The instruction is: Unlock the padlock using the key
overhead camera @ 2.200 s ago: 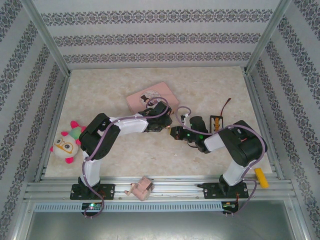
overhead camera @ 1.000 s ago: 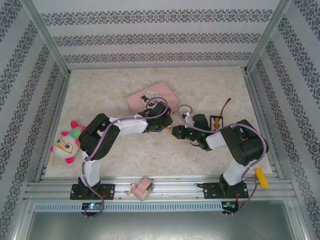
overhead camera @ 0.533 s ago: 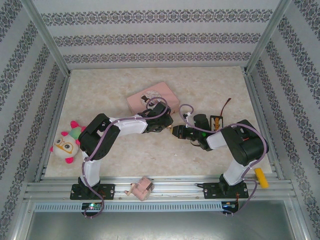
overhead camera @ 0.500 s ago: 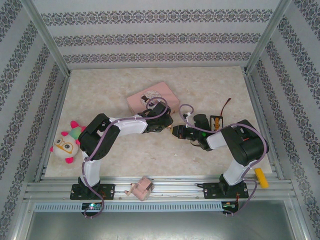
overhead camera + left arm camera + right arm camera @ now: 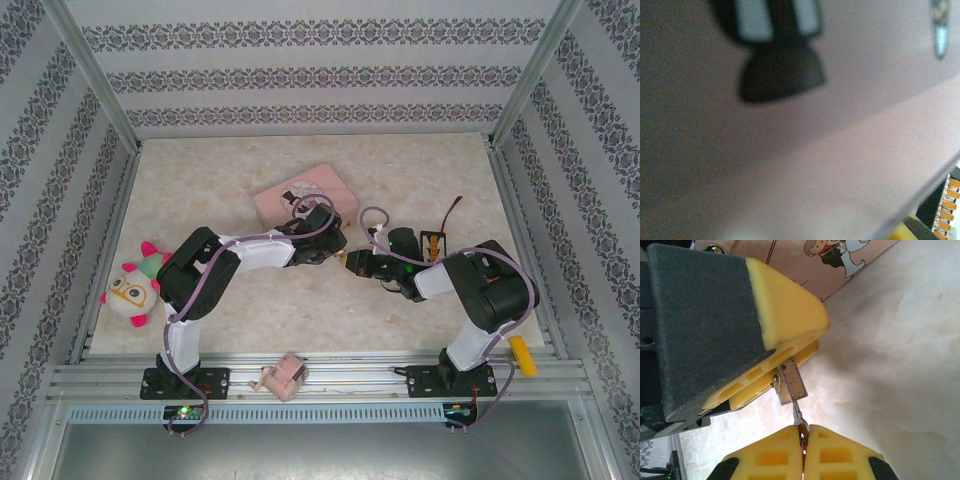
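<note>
- The right tool (image 5: 802,433) has its yellow pads pressed together on the key (image 5: 797,413). Only a thin sliver of metal stands out past them.
- The left tool (image 5: 790,357) is clamped narrow on the padlock (image 5: 791,383), whose small metal body sticks out below its pads toward the key.
- The key's free tip touches the padlock's exposed end. I cannot tell whether it has entered the keyway or merely rests against the face.
- In my judgement the key is light and stiff but thin enough to twist or slide between soft pads. It is best held flat across its head, with the blade left free.
- The padlock looks hard, smooth and dense for its size, so it probably rolls easily in a grip. Holding it across the flat sides of the body would leave both keyway and shackle clear.
- Turning calls for the two tools to stay in line, since a sideways load could bend the blade or lever it out of the pads.
- Both tools meet above the middle of the table (image 5: 900,365), just near and right of the pink tin (image 5: 805,265).
- Further out, a plush toy (image 5: 130,290) lies at the left edge and a yellow block (image 5: 522,355) at the near right.
</note>
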`<state>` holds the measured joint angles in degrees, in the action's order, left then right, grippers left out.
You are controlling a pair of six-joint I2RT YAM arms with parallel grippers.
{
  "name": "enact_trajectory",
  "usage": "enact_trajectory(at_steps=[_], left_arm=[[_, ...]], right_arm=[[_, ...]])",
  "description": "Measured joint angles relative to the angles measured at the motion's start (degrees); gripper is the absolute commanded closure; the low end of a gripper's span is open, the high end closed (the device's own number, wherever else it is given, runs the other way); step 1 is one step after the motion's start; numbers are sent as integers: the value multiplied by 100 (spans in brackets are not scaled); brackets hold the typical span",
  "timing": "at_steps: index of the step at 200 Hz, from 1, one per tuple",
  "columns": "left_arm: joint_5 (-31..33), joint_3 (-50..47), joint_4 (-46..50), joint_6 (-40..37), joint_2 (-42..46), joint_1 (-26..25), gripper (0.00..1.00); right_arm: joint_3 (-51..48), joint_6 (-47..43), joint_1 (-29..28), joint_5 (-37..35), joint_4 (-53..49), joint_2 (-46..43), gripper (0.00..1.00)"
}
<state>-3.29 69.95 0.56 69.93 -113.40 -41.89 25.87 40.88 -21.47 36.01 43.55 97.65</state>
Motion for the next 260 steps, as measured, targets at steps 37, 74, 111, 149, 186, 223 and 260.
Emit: enact_trajectory(at_steps=[37, 74, 111, 149, 186, 223, 260], left_arm=[[-24, -48, -74, 24, 17, 2, 94], [-50, -96, -166, 70, 33, 2, 94], [-57, -96, -188, 79, 33, 9, 94], [-83, -96, -216, 87, 33, 28, 94], [-81, -96, -223, 87, 33, 39, 95], [-83, -96, -238, 94, 33, 39, 95], [-76, -125, -284, 90, 33, 39, 95]], right_arm=[[0, 127, 39, 94, 20, 0, 100], [0, 299, 98, 210, 57, 4, 100], [0, 472, 140, 321, 223, 111, 100], [0, 595, 184, 404, 341, 157, 100], [0, 772, 192, 463, 511, 258, 100], [39, 1034, 254, 573, 872, 498, 100], [46, 1244, 295, 719, 1182, 708, 100]])
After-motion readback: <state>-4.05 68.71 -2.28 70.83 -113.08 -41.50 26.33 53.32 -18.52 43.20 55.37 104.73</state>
